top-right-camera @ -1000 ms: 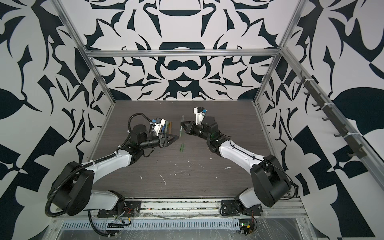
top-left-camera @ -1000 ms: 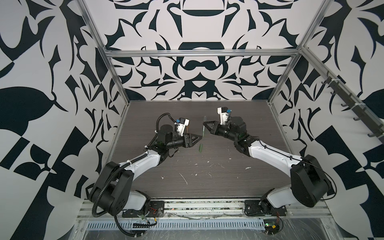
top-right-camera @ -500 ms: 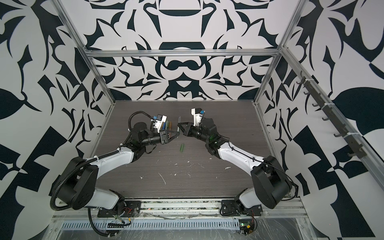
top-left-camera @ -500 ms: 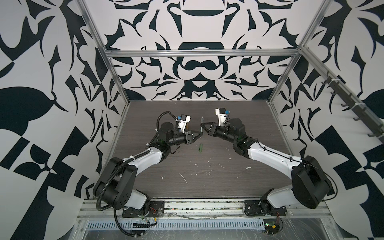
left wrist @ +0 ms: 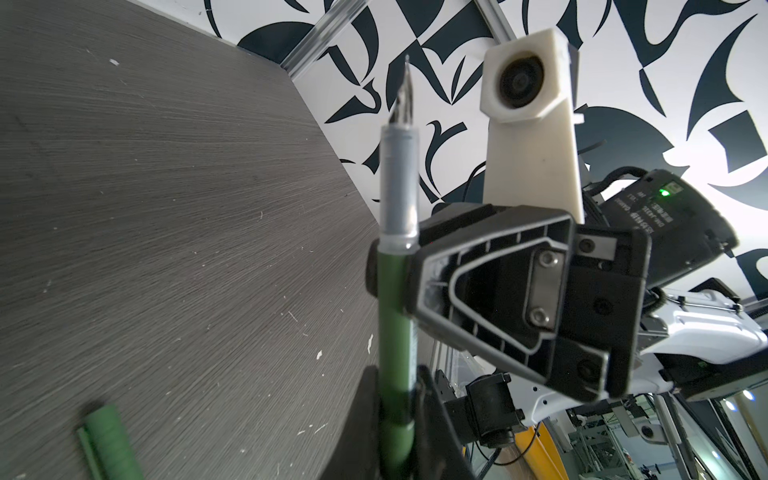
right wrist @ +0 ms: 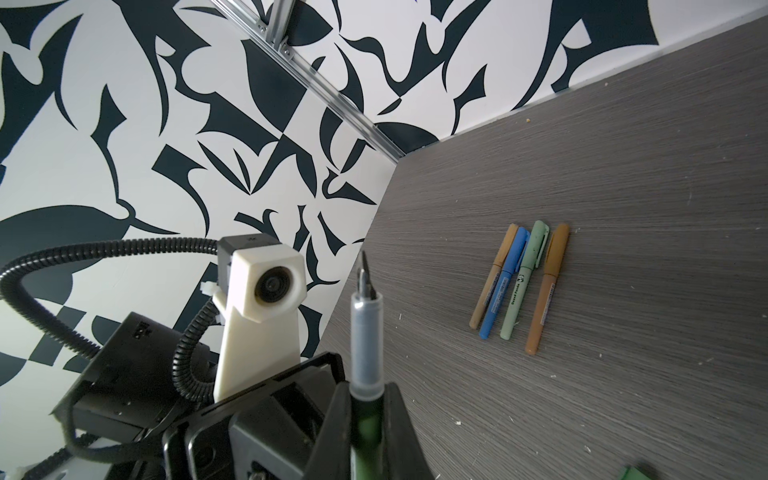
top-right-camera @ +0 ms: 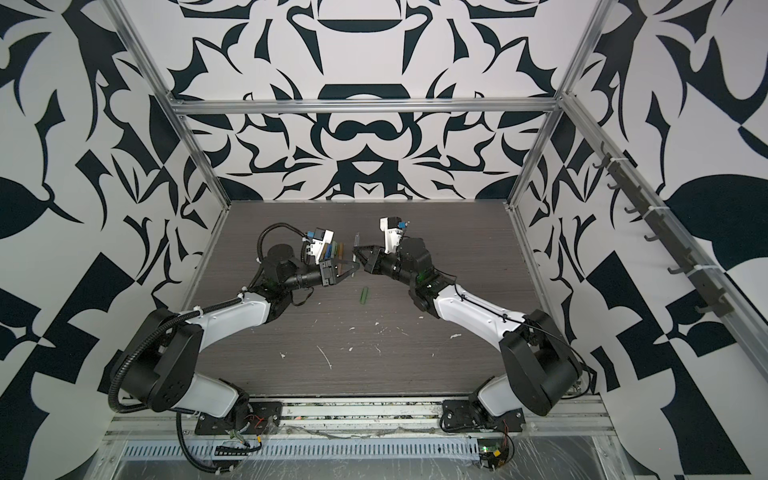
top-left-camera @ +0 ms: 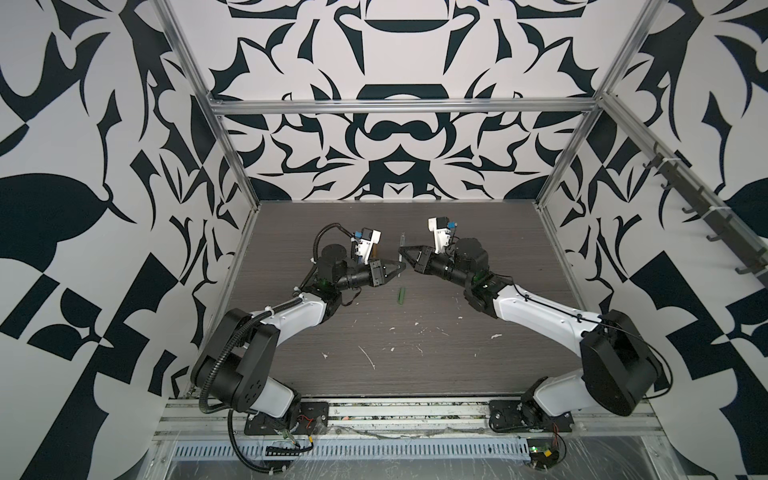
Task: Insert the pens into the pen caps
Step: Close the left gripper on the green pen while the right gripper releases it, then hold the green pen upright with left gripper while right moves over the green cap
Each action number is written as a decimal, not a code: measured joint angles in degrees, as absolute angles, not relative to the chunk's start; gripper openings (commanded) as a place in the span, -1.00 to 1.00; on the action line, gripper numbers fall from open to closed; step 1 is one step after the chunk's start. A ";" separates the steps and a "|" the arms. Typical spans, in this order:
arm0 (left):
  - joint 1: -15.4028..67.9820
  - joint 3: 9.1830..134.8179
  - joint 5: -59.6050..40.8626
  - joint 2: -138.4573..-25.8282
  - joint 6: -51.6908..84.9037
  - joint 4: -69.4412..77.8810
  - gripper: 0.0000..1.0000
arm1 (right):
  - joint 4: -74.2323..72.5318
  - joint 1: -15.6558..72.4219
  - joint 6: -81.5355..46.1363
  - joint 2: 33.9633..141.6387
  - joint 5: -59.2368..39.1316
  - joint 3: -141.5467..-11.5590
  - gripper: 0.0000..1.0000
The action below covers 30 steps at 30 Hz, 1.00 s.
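Now both arms meet over the middle of the tabletop [top-left-camera: 457, 374], and the dark green pen [left wrist: 395, 332] sits right between them, clear of the surface. The right end effector [right wrist: 365, 415] is pressed onto the barrel just under the grey grip section. From its wrist camera the pen rises straight out from between the two black fingers, dark nib at the far end. The left end effector [left wrist: 397, 399] is clamped on the same pen further down the green barrel, so the pen is pinched at two places at once.

In both top views the fingertips come almost nose to nose: left end effector [top-left-camera: 397, 269] from one side, right end effector [top-left-camera: 402, 254] from the other. The pen [top-left-camera: 401, 245] shows as a thin sliver standing roughly upright between them.

The dark green cap [top-left-camera: 400, 296] is not on the pen. It lies flat on the tabletop, below the meeting point and apart from both end effectors; the left wrist camera also catches it [left wrist: 108, 440].

Over on the far side, beside the left arm's wrist camera, a row of four pens [right wrist: 519, 282] rests on the tabletop. They are tan, blue, pale green and ochre-brown — side by side, close together, caps fitted, and well away from either end effector.
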State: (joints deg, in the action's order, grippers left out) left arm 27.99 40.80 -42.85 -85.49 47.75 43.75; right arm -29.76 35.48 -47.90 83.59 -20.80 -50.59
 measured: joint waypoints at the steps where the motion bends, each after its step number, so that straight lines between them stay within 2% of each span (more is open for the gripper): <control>1: 27.99 40.75 -42.68 -85.49 47.72 43.90 -0.95 | -29.80 35.46 -47.86 83.59 -20.84 -50.59 -0.54; 3: 28.01 40.42 -41.98 -85.41 47.40 44.38 -0.96 | -29.45 35.53 -47.77 83.57 -20.97 -50.59 -0.43; 7: 28.03 37.15 -38.24 -82.89 44.99 43.72 -0.99 | -23.79 35.99 -46.30 81.30 -20.47 -50.61 -0.39; 15: 28.91 28.51 -26.96 -63.57 37.52 32.62 -1.00 | 4.80 36.16 -38.24 73.69 -11.53 -59.05 -0.40; 19: 32.73 27.11 -21.87 -55.05 32.80 27.24 -1.00 | 16.60 36.18 -33.50 78.89 -9.32 -64.71 -0.33; 24: 38.22 24.67 -16.32 -50.57 28.32 21.82 -1.00 | 23.70 38.63 -30.48 90.24 -6.83 -65.28 -0.15; 30: 39.75 20.75 -12.69 -44.45 26.57 16.75 -1.00 | 28.69 43.51 -28.01 103.22 -2.90 -71.16 -0.08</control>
State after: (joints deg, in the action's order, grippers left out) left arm 39.75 20.75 -12.69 -44.45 26.57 16.75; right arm 28.69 43.51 -28.01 103.22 -2.90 -71.16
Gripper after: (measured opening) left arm 0.135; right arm 0.449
